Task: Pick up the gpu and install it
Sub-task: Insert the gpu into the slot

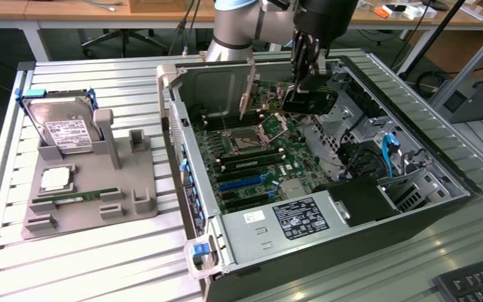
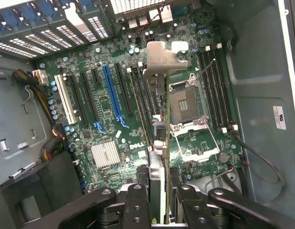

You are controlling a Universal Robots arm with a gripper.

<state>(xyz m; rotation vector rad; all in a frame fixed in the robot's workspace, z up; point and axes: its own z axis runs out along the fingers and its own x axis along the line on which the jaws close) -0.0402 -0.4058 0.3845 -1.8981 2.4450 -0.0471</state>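
The gpu (image 1: 248, 94) hangs inside the open computer case (image 1: 193, 189), above the motherboard (image 1: 288, 167) and apart from it. In the exterior view it shows as a green board with a black fan cover in my gripper. My gripper (image 1: 307, 75) comes down from the arm over the case's far side. In the wrist view my gripper (image 2: 160, 193) is shut on the gpu (image 2: 166, 57). The card runs edge-on away from the fingers (image 2: 137, 200). Its silver end bracket hovers between the black expansion slots (image 2: 137, 90) and the CPU socket (image 2: 185, 102).
A blue expansion slot (image 2: 111, 95) and a white one (image 2: 66, 102) lie beside the black slots. A grey fixture (image 1: 90, 195) at the exterior view's left holds a hard drive (image 1: 61, 129), a CPU (image 1: 55, 179) and a memory stick (image 1: 75, 198). Drive bays (image 1: 376, 160) and the power supply (image 1: 296, 220) fill the case's near side.
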